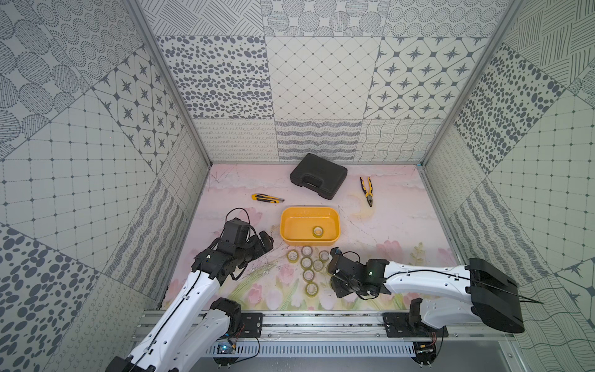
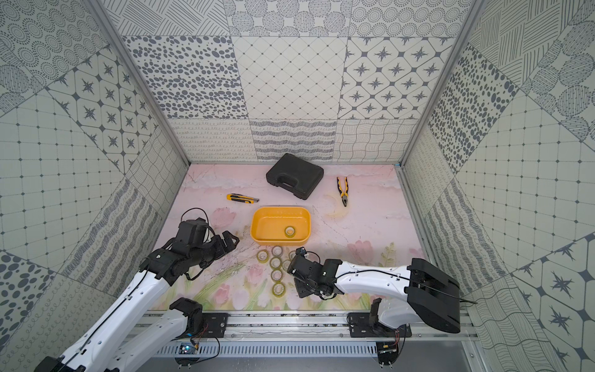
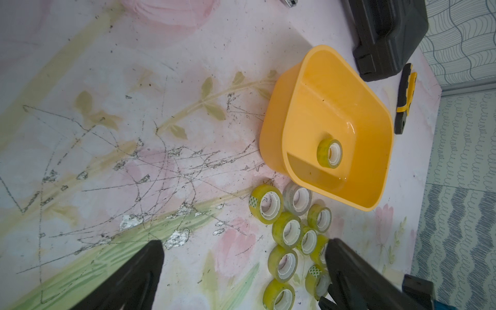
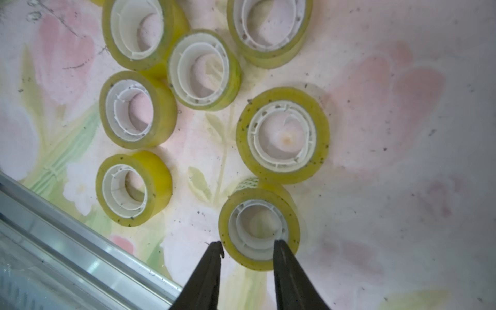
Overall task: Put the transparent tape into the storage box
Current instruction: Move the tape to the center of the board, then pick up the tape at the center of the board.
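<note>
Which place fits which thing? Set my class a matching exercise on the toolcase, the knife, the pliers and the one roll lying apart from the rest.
Things:
1. toolcase
2. knife
3. pliers
4. lone roll

Places:
a. inside the tub
b. on the left arm's side of the toolcase
c. closed, nearest the back wall
d. on the right arm's side of the toolcase

Pairs: 1-c, 2-b, 3-d, 4-a
</note>
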You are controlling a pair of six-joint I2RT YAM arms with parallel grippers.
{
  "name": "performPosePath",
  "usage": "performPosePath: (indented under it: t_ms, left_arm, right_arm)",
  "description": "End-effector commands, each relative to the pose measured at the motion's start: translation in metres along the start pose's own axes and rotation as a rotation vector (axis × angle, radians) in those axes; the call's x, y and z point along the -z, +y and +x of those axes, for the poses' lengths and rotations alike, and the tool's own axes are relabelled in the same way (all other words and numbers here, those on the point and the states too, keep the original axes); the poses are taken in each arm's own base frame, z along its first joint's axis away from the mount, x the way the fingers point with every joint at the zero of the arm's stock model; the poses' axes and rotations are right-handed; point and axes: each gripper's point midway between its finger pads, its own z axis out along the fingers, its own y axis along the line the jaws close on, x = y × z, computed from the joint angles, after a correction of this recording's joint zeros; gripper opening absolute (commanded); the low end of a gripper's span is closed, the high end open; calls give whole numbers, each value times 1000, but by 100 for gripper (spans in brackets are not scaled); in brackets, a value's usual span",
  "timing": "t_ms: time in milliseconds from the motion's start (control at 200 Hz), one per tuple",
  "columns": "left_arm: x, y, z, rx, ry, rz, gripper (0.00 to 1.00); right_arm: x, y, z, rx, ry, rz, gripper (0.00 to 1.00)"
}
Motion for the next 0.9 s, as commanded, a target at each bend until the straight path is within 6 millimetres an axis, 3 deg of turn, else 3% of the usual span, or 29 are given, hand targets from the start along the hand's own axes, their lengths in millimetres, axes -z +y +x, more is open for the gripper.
performPosePath:
  t_ms: [0, 325, 896]
  left_arm:
    - [3, -5, -7, -7, -34, 20, 99]
    - [4, 1, -5, -25, -39, 2, 99]
    - [2, -3, -6, -16, -44, 24, 99]
  right_arm:
    - [4, 9, -5, 10, -11, -3, 38]
    - [-2, 23, -10, 52, 5, 18, 41]
    - [-30, 13, 3, 52, 57, 112, 39]
